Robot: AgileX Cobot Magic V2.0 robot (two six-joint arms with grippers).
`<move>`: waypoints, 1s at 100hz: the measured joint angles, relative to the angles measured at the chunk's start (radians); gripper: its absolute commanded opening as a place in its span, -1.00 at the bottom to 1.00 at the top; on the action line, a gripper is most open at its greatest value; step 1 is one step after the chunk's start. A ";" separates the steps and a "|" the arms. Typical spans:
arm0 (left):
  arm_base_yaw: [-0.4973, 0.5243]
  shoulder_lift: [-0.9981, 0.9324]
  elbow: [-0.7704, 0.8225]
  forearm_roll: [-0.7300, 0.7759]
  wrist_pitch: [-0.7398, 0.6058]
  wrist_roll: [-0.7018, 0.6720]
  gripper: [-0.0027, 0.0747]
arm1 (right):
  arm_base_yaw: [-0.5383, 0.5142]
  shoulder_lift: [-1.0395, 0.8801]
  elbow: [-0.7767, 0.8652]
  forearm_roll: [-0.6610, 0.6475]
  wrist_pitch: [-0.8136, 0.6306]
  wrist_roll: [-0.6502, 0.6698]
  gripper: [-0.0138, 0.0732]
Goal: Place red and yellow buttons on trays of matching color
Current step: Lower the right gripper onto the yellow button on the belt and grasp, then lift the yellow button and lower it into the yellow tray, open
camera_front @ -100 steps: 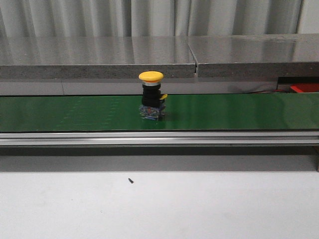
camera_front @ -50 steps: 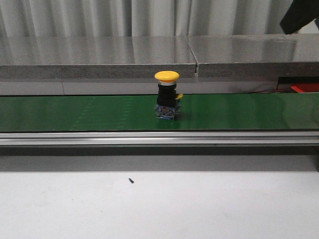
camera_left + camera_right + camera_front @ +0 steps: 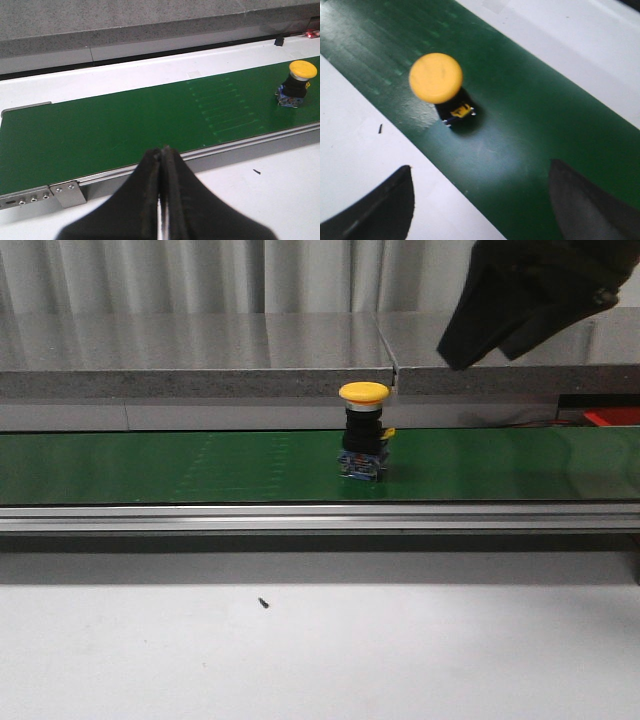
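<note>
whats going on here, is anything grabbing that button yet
Not yet. A yellow button stands upright on the green conveyor belt, touched by nothing. The right arm hangs above and to the right of it, and its wrist camera looks down on the button with the right claw open, fingers wide apart. The left claw is shut and empty, held high above the table, well to the left of the button. No trays show in these views.

Yellow button (image 3: 364, 430): carried rightward along the green conveyor belt (image 3: 150, 465), from left of centre to just right of centre, still upright. Right arm (image 3: 530, 295): newly entered at upper right, larger than half a second ago.
</note>
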 measured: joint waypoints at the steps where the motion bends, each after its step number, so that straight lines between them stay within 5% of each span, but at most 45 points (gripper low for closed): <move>1: 0.000 0.000 0.000 0.000 0.000 0.000 -0.98 | 0.006 0.007 -0.004 0.000 0.002 -0.005 0.60; 2: 0.000 0.000 0.000 0.000 0.000 0.000 -0.98 | 0.008 0.010 -0.004 0.000 0.002 -0.005 0.50; 54: 0.000 0.000 0.000 -0.002 0.000 0.000 -0.98 | 0.085 0.205 -0.072 0.003 -0.106 -0.067 0.47; 77: 0.000 0.000 0.000 -0.002 0.000 0.000 -0.98 | 0.087 0.211 -0.072 0.023 -0.162 -0.076 -0.21; 100: 0.000 0.000 0.000 -0.002 0.000 0.000 -0.98 | 0.087 0.209 -0.072 0.043 -0.187 -0.076 -0.48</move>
